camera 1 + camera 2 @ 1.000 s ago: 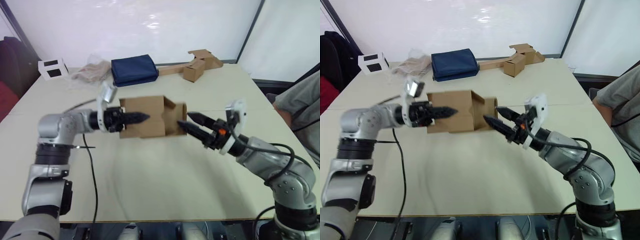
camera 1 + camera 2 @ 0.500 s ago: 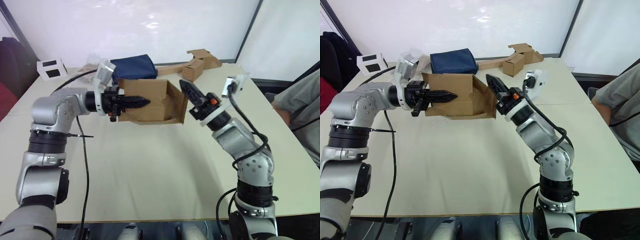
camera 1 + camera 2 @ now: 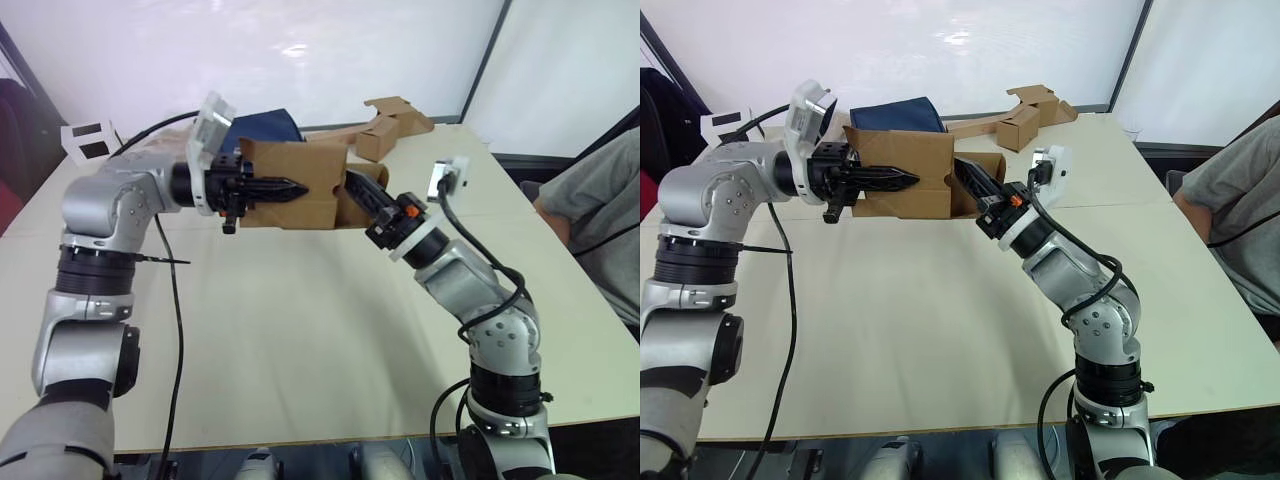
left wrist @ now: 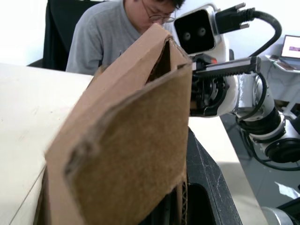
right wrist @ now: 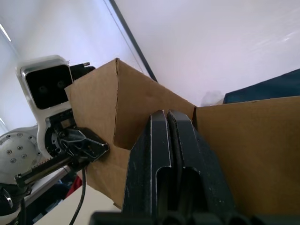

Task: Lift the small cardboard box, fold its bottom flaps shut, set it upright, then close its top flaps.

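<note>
The small cardboard box was held in the air above the far half of the desk, lying on its side between the two arms. The left claw was clamped on the box's near wall, its black fingers lying along the outside face of the cardboard and pointing toward the right arm. The right claw had its two fingers pressed together with no gap, as the right wrist view showed, and was pushed into the box's open end on the robot's right, among the bottom flaps, one of which stood out past the fingers. Whether it gripped a flap could not be told. Behind the box on the desk lay a dark blue pouch, a cluster of brown cardboard pieces with a long strip at the far edge, and a white box with black squares at the far left corner. A person in a grey shirt sat at the desk's right side.
</note>
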